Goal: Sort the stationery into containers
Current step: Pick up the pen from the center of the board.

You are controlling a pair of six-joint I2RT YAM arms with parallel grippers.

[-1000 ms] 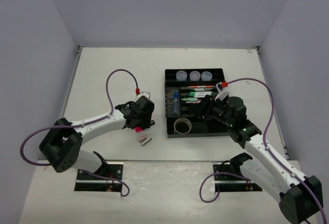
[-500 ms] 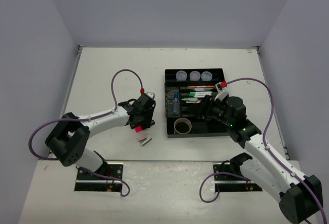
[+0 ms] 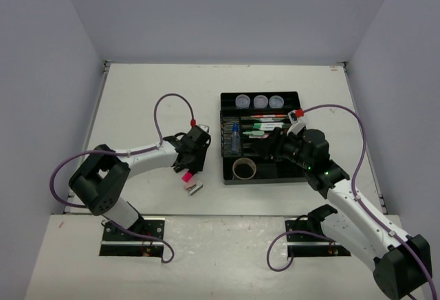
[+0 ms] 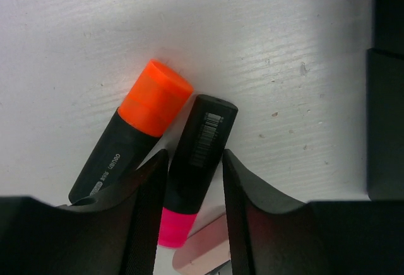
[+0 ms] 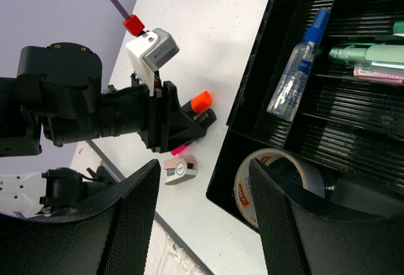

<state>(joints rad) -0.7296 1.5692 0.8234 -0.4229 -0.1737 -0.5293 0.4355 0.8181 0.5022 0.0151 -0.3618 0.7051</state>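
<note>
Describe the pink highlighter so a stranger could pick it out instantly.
Left of the black organiser tray, on the white table, sits the left end effector. Between its fingers lies the pink highlighter, black-barrelled with a barcode and pink cap; the orange highlighter alongside lies outside them.

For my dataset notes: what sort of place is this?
Probably a robot test cell in a lab: plain walls box in a white table, and the left arm and right arm are bolted at its near edge.

Left gripper (image 4: 194, 161) nudged toward the tray; jaws narrowed, now pinching the pink highlighter (image 4: 203, 133) between its fingers.
</note>
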